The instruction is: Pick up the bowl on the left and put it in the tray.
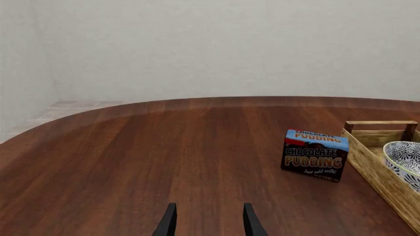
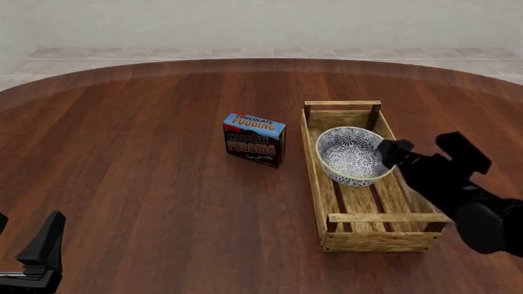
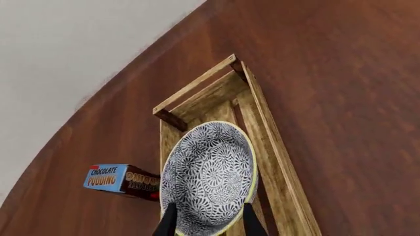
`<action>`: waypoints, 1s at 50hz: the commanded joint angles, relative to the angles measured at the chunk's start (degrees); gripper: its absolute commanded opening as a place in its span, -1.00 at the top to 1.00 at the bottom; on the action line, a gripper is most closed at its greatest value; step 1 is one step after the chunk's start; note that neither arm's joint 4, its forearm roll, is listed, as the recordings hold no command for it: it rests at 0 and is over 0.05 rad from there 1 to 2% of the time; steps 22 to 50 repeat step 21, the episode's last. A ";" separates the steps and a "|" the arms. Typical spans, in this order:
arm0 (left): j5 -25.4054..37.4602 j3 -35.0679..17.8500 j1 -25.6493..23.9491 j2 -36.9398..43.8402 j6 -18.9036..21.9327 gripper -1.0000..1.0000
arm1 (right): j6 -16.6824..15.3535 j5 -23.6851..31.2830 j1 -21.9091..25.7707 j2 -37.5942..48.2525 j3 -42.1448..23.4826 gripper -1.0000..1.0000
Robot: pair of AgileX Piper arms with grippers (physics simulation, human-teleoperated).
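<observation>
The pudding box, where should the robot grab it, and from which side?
Probably from above, across the thin top edge of the pudding box: it stands upright, with its wide front and back faces the easiest pair to squeeze. The open left tool is nearer and free, with bare table on that side.

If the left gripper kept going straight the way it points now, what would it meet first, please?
Probably nothing but bare table. The left gripper points past the pudding box and tray, which lie off to one side; depth is uncertain.

The pudding box [image 2: 255, 139], left of center in the front view, read "CHOCOLATE PUDDING" on its top and front, with "Just add milk!" below.
</observation>
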 commanded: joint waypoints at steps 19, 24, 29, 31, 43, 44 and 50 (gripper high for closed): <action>0.00 0.00 0.00 0.00 0.00 -1.00 | -2.28 6.45 3.09 -9.77 -0.07 -1.00; 0.00 0.00 0.00 0.00 0.00 -1.00 | -2.76 7.03 3.03 -10.09 -0.43 -1.00; 0.00 0.00 0.00 0.00 0.00 -1.00 | -2.76 7.03 3.03 -10.09 -0.43 -1.00; 0.00 0.00 0.00 0.00 0.00 -1.00 | -2.76 7.03 3.03 -10.09 -0.43 -1.00; 0.00 0.00 0.00 0.00 0.00 -1.00 | -2.76 7.03 3.03 -10.09 -0.43 -1.00; 0.00 0.00 0.00 0.00 0.00 -1.00 | -2.76 7.03 3.03 -10.09 -0.43 -1.00; 0.00 0.00 0.00 0.00 0.00 -1.00 | -2.76 7.03 3.03 -10.09 -0.43 -1.00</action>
